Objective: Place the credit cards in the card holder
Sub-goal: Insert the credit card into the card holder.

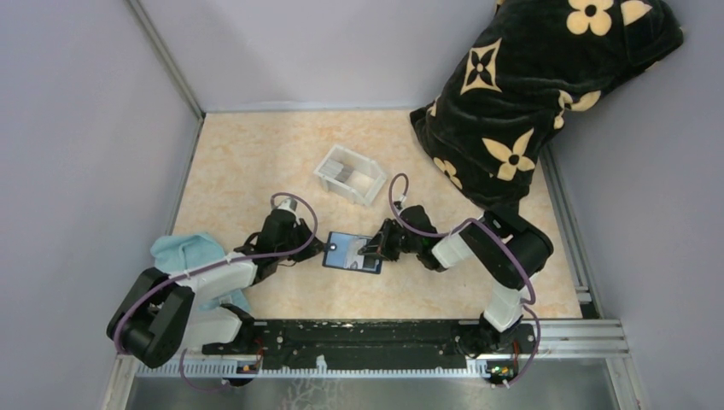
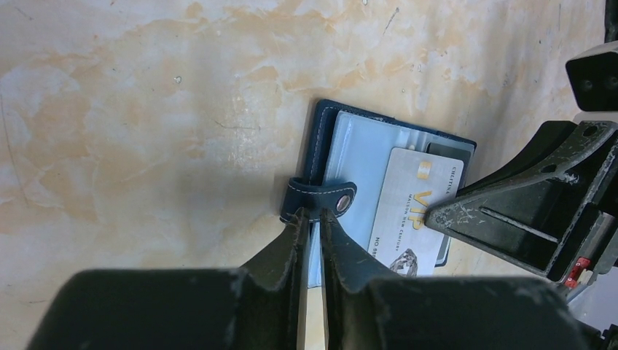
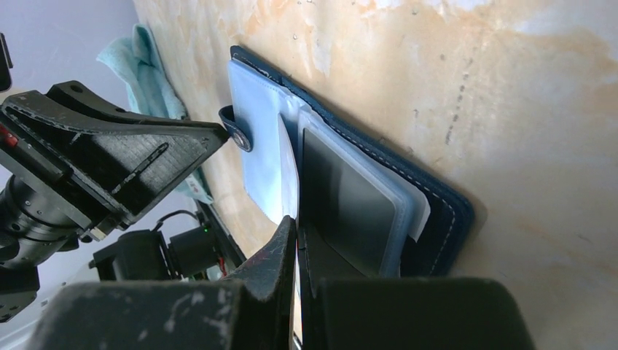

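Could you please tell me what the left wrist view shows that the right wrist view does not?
Only the left wrist view shows the printed face of the pale VIP card lying on the open card holder. Only the right wrist view shows the teal cloth, a dark card face-on inside the holder, and the VIP card edge-on between the shut fingers of the right gripper. Both show the card holder, its snap strap pinched by the left gripper, the opposite arm's gripper and the table.

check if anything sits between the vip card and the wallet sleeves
Nothing visible does. The right gripper holds the VIP card right against the clear sleeves of the card holder; the left gripper pinches the snap strap at the edge, out of its way.
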You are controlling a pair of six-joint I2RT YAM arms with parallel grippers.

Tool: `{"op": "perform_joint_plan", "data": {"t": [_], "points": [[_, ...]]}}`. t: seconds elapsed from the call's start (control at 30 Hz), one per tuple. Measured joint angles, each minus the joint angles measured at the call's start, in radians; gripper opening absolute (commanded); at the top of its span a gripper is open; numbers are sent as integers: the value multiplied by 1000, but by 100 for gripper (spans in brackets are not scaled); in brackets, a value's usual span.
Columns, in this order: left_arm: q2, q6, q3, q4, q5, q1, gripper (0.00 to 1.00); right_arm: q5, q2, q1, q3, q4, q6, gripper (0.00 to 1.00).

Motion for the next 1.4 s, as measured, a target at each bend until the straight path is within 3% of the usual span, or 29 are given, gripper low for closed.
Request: {"op": "perform_joint_plan", "data": {"t": [1.4], "points": [[101,-2,-3,106,19,-5,12,42,56,3,90,-39,-16,0]]}}
